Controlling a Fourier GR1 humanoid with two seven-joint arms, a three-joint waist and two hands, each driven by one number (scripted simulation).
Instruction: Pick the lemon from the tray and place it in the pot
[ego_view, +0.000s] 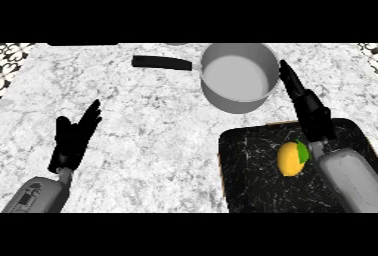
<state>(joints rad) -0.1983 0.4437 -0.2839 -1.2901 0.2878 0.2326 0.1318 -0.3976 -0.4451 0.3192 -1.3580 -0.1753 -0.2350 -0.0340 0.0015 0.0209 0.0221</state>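
A: Lemon position?
B: Seen lying on the dark tray, in the tray's right half, well below the pot. A green patch is seen on its right side. It is not held.

A: Pot?
B: Grey pot, placed on the marble counter just above the tray's top edge. Its black handle is pointed left. Nothing is seen inside it.

A: Right hand?
B: Released. Fingers are stretched straight, pointed up past the pot's right rim. The palm is seen over the tray's top edge, above and right of the lemon. The lemon is not touched by it, as far as can be told; the grey forearm is seen just beside the lemon's right side.

A: Left hand?
B: Released too, fingers straight and up, nothing grasped. It is seen well left of the tray and lower left of the pot, over bare counter, resting.

A: Anything else?
B: A patterned surface is glimpsed at the counter's far left corner, left of the pot's handle.
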